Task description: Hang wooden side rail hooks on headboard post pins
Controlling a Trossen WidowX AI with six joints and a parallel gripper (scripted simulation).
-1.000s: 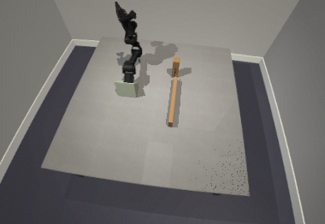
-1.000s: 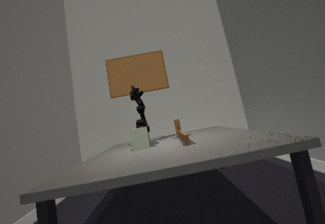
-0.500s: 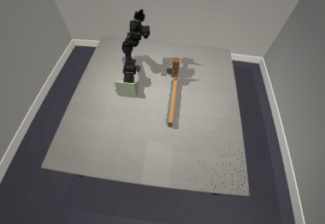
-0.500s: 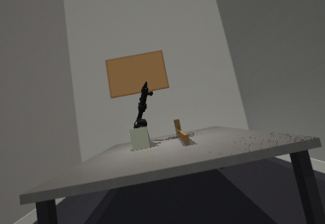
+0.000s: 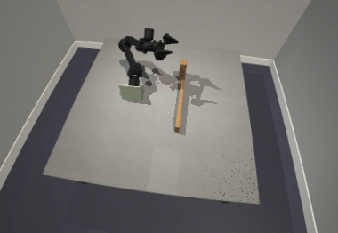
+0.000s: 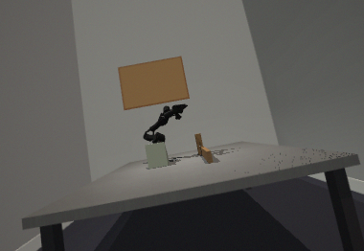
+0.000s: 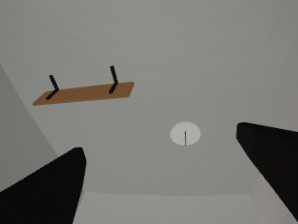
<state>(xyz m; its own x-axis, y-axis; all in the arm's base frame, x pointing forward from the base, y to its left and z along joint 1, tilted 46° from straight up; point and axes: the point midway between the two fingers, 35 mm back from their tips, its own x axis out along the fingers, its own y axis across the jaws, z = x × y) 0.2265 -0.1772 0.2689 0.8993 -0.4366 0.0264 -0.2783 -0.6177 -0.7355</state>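
1. Hovering high at the left, above the base block (image 5: pixel 132 92): hand (image 5: pixel 167 45), fingers spread wide, gripping nothing, tips aimed right.
2. Standing right of and below the hand, on the surface (image 5: pixel 111 148): headboard post (image 5: pixel 182 70).
3. Running from the post toward the near edge: side rail (image 5: pixel 179 109), long axis far-to-near, far end apparently at the post's slot, near end down on the surface.

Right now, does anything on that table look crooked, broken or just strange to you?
Nothing looks broken or spilled. The wooden rail lies straight, one end at the upright post, the other on the table. The one odd sight: the gripper is open and empty, raised well above the table, with its camera facing the walls rather than the rail.
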